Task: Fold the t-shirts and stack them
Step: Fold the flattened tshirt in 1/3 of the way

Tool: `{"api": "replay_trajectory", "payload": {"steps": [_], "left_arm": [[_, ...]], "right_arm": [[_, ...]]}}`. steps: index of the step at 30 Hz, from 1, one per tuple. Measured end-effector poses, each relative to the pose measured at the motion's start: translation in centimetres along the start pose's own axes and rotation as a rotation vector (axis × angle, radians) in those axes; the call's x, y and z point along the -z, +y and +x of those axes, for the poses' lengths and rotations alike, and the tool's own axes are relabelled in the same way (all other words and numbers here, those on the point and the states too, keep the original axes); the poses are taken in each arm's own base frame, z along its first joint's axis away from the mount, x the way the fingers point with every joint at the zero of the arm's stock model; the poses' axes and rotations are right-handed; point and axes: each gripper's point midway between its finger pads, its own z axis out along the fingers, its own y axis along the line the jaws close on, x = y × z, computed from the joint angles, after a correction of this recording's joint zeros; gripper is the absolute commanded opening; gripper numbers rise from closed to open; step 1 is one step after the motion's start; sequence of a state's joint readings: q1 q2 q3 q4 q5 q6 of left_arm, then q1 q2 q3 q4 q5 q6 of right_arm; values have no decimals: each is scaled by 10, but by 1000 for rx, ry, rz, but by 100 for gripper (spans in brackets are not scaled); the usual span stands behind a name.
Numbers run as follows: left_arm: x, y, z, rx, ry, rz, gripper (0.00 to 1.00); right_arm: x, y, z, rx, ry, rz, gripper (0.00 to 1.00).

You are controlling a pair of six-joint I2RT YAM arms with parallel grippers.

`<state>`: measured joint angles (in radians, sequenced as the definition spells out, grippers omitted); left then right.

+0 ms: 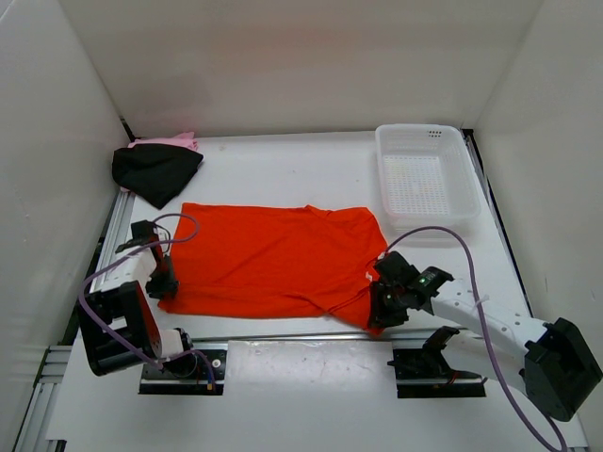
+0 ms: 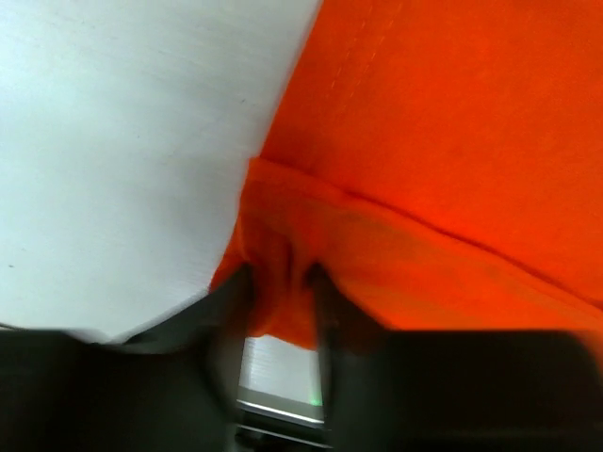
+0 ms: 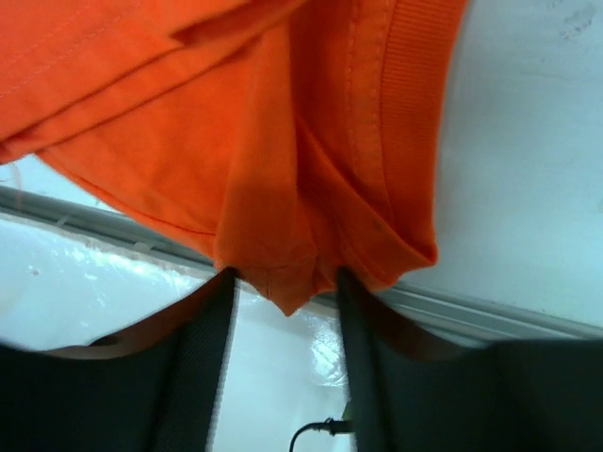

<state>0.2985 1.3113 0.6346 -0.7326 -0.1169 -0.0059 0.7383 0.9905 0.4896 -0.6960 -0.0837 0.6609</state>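
Shirts: three. One orange shirt (image 1: 273, 259) lies spread flat on the table. One black shirt (image 1: 154, 172) is bunched beyond its far left corner, with one pink shirt (image 1: 174, 142) touching it behind. One basket (image 1: 382, 179) stands beyond its far right corner. The left gripper (image 1: 165, 282) points down, closing on its near left corner. The right gripper (image 1: 384, 306), arm stretched low, is closing on its near right corner.

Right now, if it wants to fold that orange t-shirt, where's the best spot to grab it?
By its two near corners, coming in low from the near edge of the table. The orange t-shirt lies spread flat, so only its edges give loose cloth to pinch. The left gripper and right gripper are each closing on a bunched corner there.
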Motion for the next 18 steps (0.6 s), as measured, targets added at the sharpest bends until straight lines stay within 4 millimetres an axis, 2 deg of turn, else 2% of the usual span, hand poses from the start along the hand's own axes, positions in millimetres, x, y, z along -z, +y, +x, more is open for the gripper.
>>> {"api": "replay_trajectory", "payload": {"steps": [2,3,11,15,18], "left_arm": [[-1,-1,-1,0,0,7,22],[-1,-1,-1,0,-1,7,10],[0,10,2,0,-20,-60,10],[3,20,3,2,-30,-114,10],[3,25,3,3,-31,-145,10]], "right_arm": [[-4,-1,1,-5,7,3,13],[-6,-2,2,-9,12,7,1],[-3,-11,-2,-32,2,58,0],[9,-11,-15,-105,13,86,0],[11,-12,-21,-154,52,123,0]]}}
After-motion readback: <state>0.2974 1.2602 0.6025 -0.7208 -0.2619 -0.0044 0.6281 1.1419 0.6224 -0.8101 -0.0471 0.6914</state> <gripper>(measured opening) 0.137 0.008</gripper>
